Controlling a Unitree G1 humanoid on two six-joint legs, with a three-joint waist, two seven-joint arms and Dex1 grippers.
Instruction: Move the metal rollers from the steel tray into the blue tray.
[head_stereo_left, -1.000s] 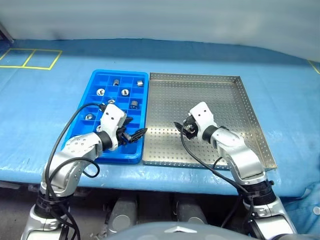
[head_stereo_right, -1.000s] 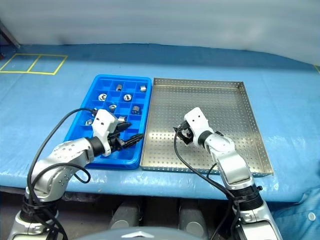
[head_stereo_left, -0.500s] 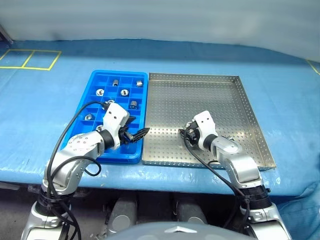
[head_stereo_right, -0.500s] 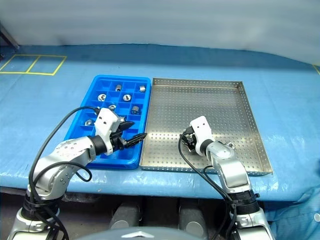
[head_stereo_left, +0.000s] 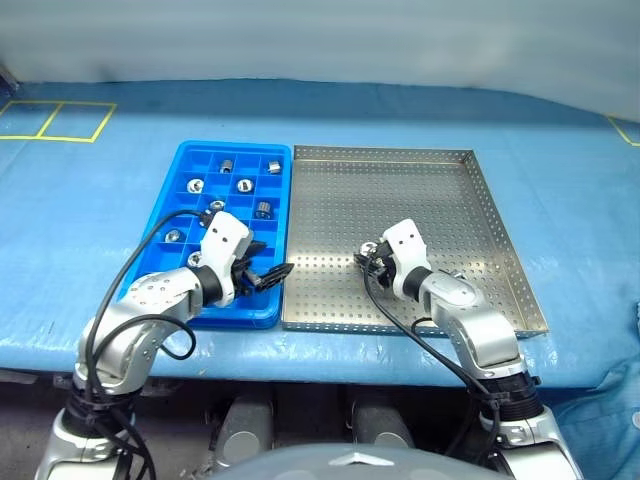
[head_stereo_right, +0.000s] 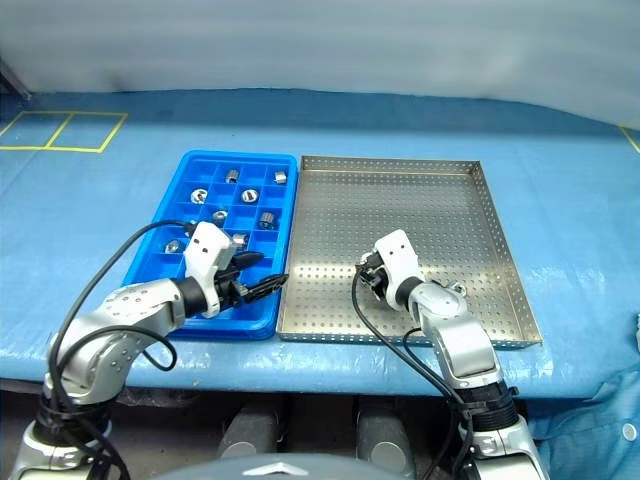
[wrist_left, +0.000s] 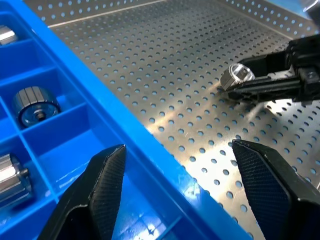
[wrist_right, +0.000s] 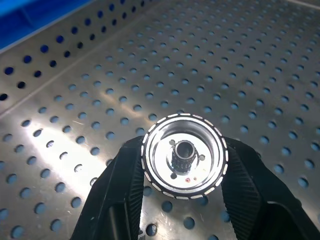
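Here the right claw (wrist_right: 184, 165) is clenched on one of the metal rollers (wrist_right: 184, 154), its two black fingers (wrist_right: 131, 175) pressing the ridged rim from either side, the hollow centre facing the wrist camera. From the left wrist view the same roller sits at the tip of that claw, just above the perforated floor of the steel tray (head_stereo_left: 420, 190); whether it touches the floor I cannot tell. The claw is over the near half of the steel tray, toward the side next to the blue tray (head_stereo_left: 190, 160).

The left claw (head_stereo_left: 268, 274) is released, its fingers spread apart with nothing between them. It hangs over the near right corner of the blue tray, its tips reaching to the rim where the two trays meet. The two claws are near each other but apart.

The trays lie side by side on the blue-covered worktop (head_stereo_left: 90, 200), long edges touching or nearly so, the blue one on the left. Several rollers already rest in separate compartments of the blue tray, most in the far rows; two stand close to the left claw in its wrist view. One more small silvery piece (head_stereo_right: 459, 289) lies on the steel tray just right of the right arm's wrist, too small to tell what it is.
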